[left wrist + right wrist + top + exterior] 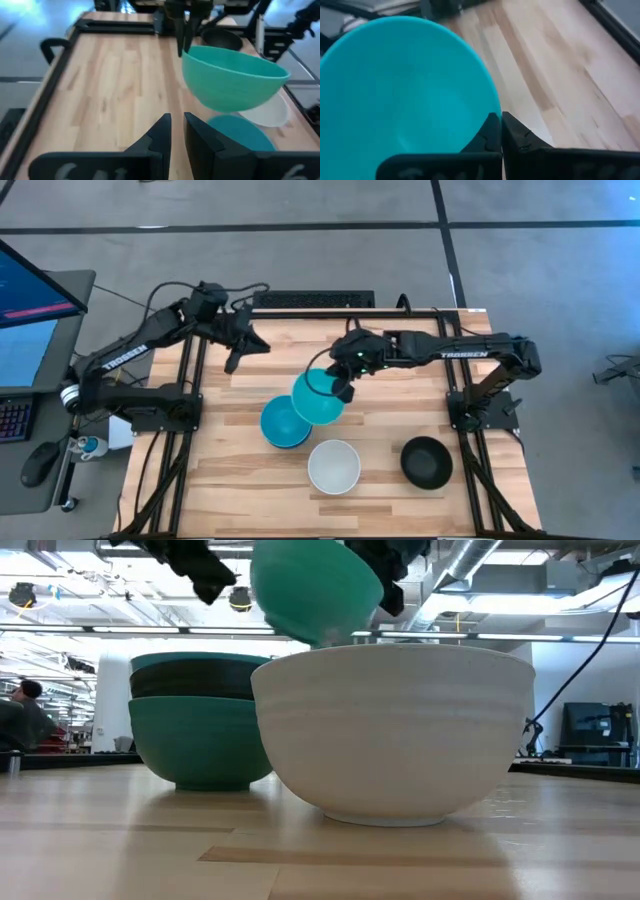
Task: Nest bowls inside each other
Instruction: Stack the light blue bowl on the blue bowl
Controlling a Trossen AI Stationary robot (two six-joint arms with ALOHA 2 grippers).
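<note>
My right gripper is shut on a cyan bowl, which hangs in the air above the table middle; the low view shows that bowl high up. Just under it stands a stack of nested bowls, blue from above, showing a teal outer bowl and a black band in the low view. A white bowl and a black bowl rest upright on their bases near the near edge. My left gripper hovers over the far left of the table, shut but for a narrow gap, holding nothing. My right gripper pinches the cyan bowl's rim on its far right side, one finger inside the bowl and one outside. The fingers come from above, pointing down. The bowl is lifted clear and tilted, hanging below the fingers over the stack.
A dark metal frame runs along the far edge, and uprights stand at the right side. Bare wood lies on the table's far half and along the left side. A monitor and mouse sit off the table to the left.
</note>
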